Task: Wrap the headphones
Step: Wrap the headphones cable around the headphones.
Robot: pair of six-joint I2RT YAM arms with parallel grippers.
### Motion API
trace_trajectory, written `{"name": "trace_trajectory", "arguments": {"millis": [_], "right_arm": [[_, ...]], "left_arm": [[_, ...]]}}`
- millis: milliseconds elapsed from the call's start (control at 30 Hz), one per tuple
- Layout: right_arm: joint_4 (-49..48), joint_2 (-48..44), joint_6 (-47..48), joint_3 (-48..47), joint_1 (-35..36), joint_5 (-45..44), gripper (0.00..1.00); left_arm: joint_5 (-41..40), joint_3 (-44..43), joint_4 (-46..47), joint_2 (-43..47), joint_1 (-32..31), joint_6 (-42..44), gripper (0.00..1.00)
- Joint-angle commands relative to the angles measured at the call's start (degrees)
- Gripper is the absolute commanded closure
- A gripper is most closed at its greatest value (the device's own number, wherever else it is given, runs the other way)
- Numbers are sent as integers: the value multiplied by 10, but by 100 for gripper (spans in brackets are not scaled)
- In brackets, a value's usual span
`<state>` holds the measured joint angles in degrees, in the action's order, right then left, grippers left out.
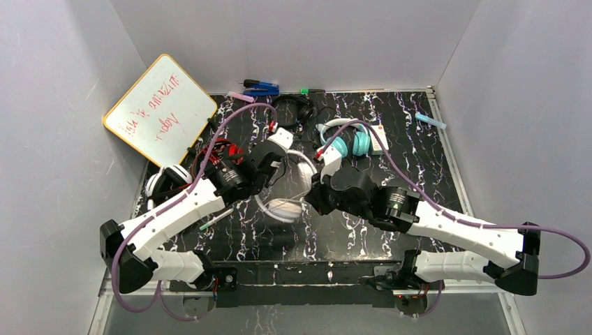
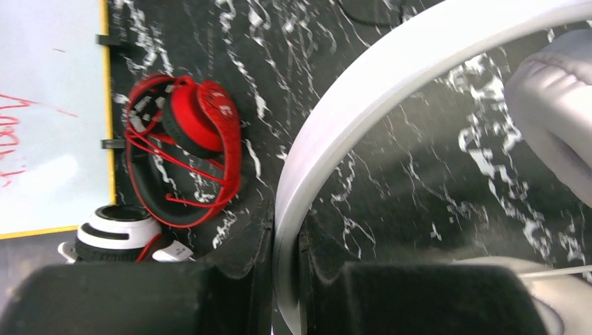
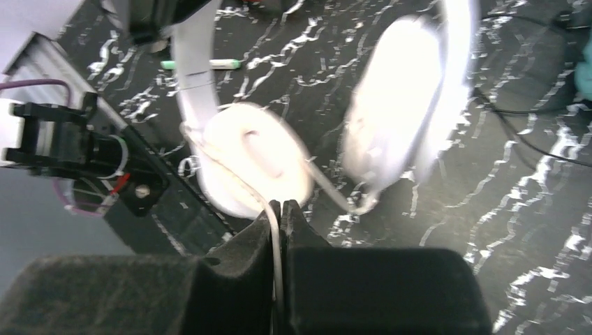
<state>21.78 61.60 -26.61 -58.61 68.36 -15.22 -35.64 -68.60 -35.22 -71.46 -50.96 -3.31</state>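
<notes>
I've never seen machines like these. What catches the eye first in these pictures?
In the middle of the black marbled table, the left claw clamps the headband of all-white padded headphones, while the right claw pinches their thin white cord. Near the table's left edge lie red corded headphones beside a yellow-framed whiteboard with red scribbles.

Found the all-white headphones (image 1: 283, 207) at mid-table, one padded cup toward the near edge, white band arching away from it and clamped in the left gripper (image 2: 286, 279), thin white cord pinched in the right gripper (image 3: 279, 230); noted the red headphones (image 2: 202, 122) lying at the left, red cord looped loosely about them; just beside those, nearer the left edge, the white-and-black headphones (image 1: 164, 183); at the back, the small black headphones (image 1: 297, 108); right of centre, the teal headphones (image 1: 349, 144), white-banded, cups together.
</notes>
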Motion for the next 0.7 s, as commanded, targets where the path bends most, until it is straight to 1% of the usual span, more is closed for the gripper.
{"name": "trace_trajectory", "arguments": {"millis": [0, 33, 67, 133, 167, 233, 267, 367, 433, 500, 667], "right_arm": [[31, -32, 32, -19, 2, -98, 82], [36, -34, 35, -19, 1, -111, 79], [40, -35, 36, -19, 1, -124, 77], [50, -38, 39, -22, 1, -149, 76], [53, -38, 40, -23, 1, -158, 77], [58, -39, 48, -25, 0, -173, 85], [59, -37, 49, -25, -2, -178, 85], [61, -31, 57, -25, -11, -187, 82], [60, -20, 65, -28, -27, -172, 81], [67, -6, 66, -37, -62, -139, 79], [55, 16, 75, -32, -153, -32, 76]], "left_arm": [[94, -6, -86, 18, 2, 9, 100], [97, -6, -94, 22, 1, 9, 100], [99, -6, -100, 26, 1, 7, 100], [98, -7, -113, 32, 1, 5, 100], [100, -8, -117, 34, 1, 3, 100], [106, -9, -126, 36, 1, -2, 100], [110, -11, -129, 37, 1, -5, 100], [138, -12, -139, 43, 1, -7, 100], [172, -9, -142, 53, 1, 1, 100], [193, -5, -145, 64, 1, 6, 100], [207, -1, -159, 93, 0, 7, 100]]}}
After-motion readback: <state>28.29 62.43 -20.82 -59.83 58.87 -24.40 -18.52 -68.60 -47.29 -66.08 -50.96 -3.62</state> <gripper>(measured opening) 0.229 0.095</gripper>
